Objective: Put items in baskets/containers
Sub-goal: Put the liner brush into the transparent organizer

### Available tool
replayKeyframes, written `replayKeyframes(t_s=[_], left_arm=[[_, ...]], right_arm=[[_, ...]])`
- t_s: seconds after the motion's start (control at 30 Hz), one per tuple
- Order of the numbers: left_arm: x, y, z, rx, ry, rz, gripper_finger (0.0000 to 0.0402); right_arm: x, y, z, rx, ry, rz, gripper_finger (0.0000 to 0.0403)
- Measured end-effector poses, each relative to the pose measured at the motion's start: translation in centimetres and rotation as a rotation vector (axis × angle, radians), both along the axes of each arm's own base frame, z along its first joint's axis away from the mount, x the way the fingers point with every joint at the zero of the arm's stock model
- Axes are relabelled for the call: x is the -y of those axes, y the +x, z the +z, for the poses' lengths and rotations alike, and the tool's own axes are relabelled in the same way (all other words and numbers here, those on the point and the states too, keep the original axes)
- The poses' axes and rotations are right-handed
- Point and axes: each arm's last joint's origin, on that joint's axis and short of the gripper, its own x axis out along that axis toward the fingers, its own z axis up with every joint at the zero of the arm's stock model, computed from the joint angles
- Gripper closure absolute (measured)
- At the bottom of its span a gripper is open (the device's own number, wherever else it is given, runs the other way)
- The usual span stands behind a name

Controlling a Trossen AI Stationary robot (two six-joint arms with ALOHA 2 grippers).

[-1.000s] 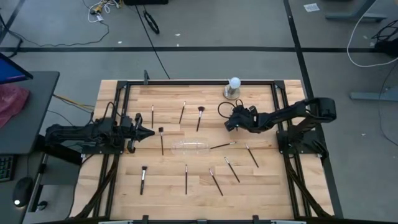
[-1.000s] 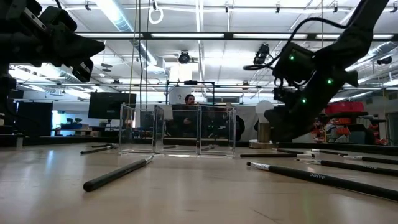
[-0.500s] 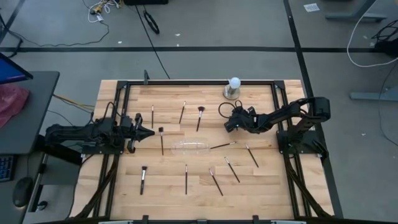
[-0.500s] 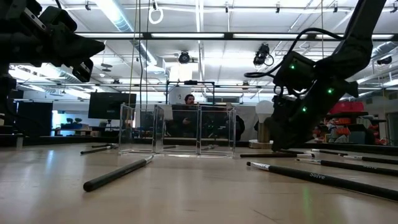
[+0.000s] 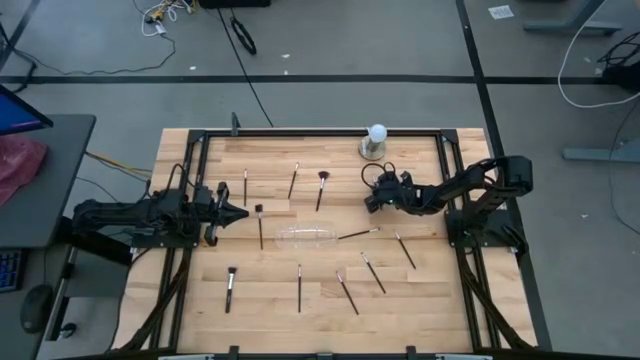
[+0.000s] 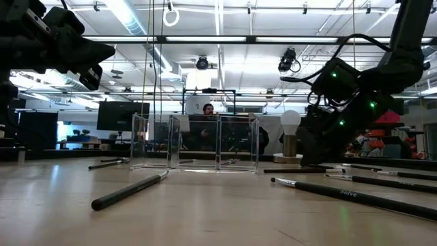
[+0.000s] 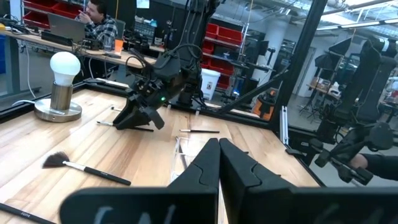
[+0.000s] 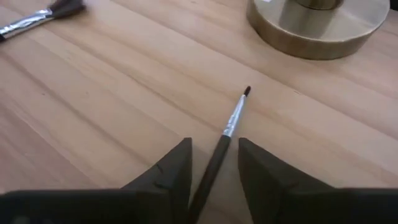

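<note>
The right arm reaches in from the table's right side, bent at the elbow, with its wrist tipped down so the right gripper sits low at the tabletop; its two dark fingers stand a little apart, with a narrow gap between them. The left arm is folded back and held raised above the table's left side, its left gripper pointing toward the middle with the fingers pressed together
</note>
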Motion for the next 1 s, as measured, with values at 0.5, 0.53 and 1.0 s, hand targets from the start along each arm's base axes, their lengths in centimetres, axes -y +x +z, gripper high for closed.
replayKeyframes(t_s=[0.5,0.53,1.0], left_arm=[[0.0,0.0,0.0,0.0,0.0,0.0,0.0399],[0.0,0.0,0.0,0.0,0.0,0.0,0.0399],[0.0,0.0,0.0,0.0,0.0,0.0,0.0399]], right_arm=[[-0.12,-0.42,-0.32,-0.045,-0.045,0.083,0.0355],[-0.12,-0.41,-0.32,-0.051,-0.048,0.092,0.036],[-0.24,-0.25,-0.23,-0.099,-0.098,0.203,0.0395]])
